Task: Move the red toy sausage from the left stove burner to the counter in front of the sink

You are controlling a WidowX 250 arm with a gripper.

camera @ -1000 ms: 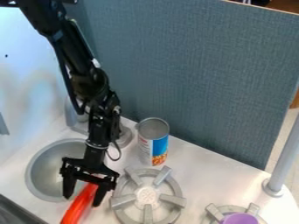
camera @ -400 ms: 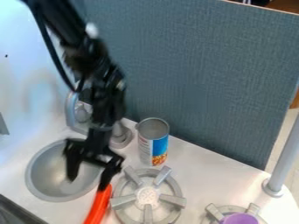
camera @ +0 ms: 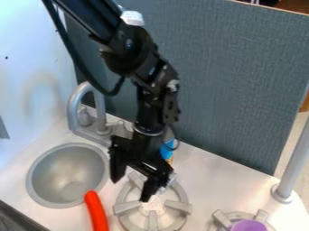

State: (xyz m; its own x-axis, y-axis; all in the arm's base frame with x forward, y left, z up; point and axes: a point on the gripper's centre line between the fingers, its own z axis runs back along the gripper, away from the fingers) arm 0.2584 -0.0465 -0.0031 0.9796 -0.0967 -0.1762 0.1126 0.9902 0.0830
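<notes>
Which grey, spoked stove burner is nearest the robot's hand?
The grey, spoked burner beside the round silver sink; the black hand hangs partly over it. The other burner holds something purple.

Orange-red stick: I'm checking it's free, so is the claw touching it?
Apart. The camera view shows pale countertop between the claw and the orange-red stick.

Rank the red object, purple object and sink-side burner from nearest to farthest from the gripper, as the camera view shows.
1. Sink-side burner, where the gripper hangs.
2. Red object, on the picture's left.
3. Purple object, at lower right.
</notes>
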